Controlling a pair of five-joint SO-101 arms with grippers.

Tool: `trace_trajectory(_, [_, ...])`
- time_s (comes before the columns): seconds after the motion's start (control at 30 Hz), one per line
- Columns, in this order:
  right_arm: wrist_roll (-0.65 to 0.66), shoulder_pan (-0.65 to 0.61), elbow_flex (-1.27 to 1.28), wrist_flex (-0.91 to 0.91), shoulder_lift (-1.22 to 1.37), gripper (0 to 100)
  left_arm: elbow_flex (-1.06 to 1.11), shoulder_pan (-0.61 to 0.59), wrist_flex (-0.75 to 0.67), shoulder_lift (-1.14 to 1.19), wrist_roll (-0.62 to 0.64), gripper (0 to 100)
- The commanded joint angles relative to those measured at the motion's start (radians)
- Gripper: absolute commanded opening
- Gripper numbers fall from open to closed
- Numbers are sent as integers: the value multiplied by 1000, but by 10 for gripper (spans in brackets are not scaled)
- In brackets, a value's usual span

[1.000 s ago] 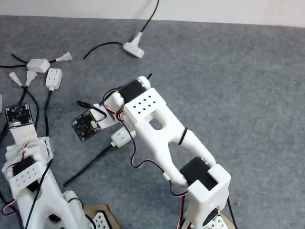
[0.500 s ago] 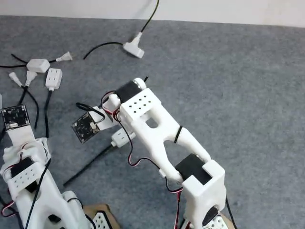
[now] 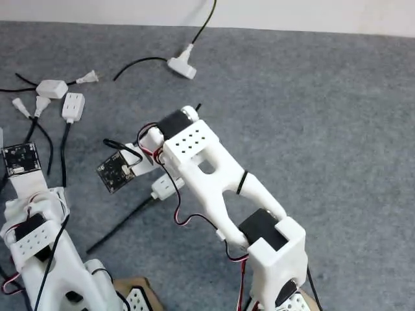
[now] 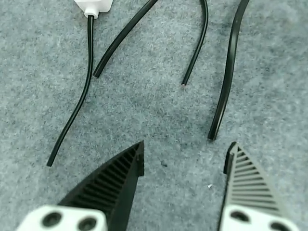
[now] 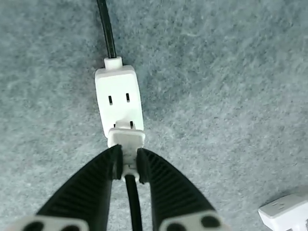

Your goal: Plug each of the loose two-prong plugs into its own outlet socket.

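In the right wrist view my right gripper (image 5: 127, 166) is shut on a small white two-prong plug (image 5: 126, 138) with a black cord. The plug's front sits on the near end of a white outlet socket (image 5: 118, 98), at its nearer pair of slots; how deep the prongs sit is hidden. From above, that socket (image 3: 162, 186) lies under the right arm (image 3: 194, 152) mid-table. My left gripper (image 4: 185, 149) hangs open over bare carpet among black cords (image 4: 226, 72). More loose plugs (image 3: 87, 79) and a socket (image 3: 72, 105) lie at the far left.
Grey carpet covers the table. A white plug on a black cord (image 3: 181, 66) lies at the back centre. Another white socket (image 5: 284, 211) lies well away from my right gripper. A white block (image 3: 52, 89) and tangled cords crowd the far left. The left arm (image 3: 32, 233) stands at the front left.
The right arm has moved slightly down with the plug. The left arm has edged a little to the left. Over the last half second almost nothing moved.
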Motion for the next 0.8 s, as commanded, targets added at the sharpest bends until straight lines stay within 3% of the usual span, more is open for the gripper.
trace_trajectory(0.0, [-14,-7,-38,-18,-19,9,-5,-8,2,-15,-8,274])
trace_trajectory(0.77, [-15,-28,96,-61,-5,9,-22,-41,3,-16,-6,274])
